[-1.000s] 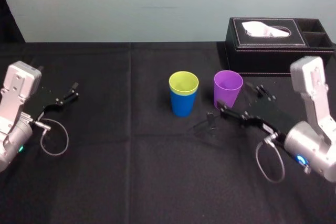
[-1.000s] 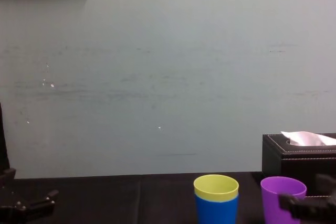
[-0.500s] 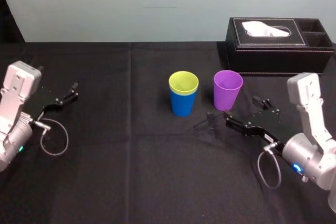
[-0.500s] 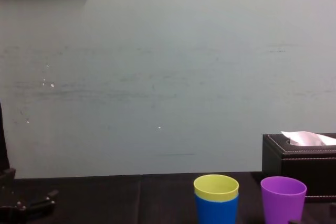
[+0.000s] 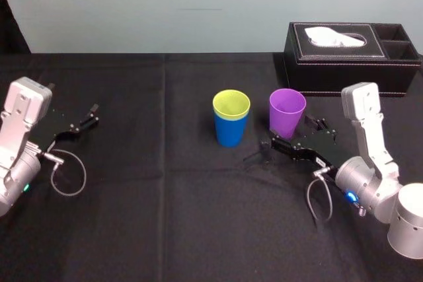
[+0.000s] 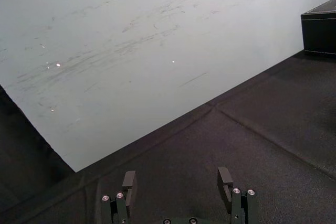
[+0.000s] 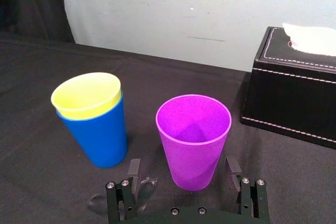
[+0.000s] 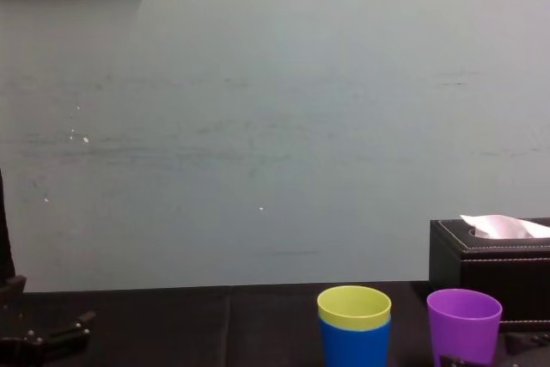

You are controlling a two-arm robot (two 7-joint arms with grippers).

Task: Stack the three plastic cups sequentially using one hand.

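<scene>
At centre-right: right gripper spread astride purple cup | yellow-green cup nested in blue cup | left gripper parked far left, spread.

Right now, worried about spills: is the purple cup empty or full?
Empty: the right wrist view shows only bare walls inside the purple cup. The open right gripper flanks it; the left gripper is parked.

The blue cup hid the yellow-green cup below its rim. The chest view's edge cropped both bases.
</scene>
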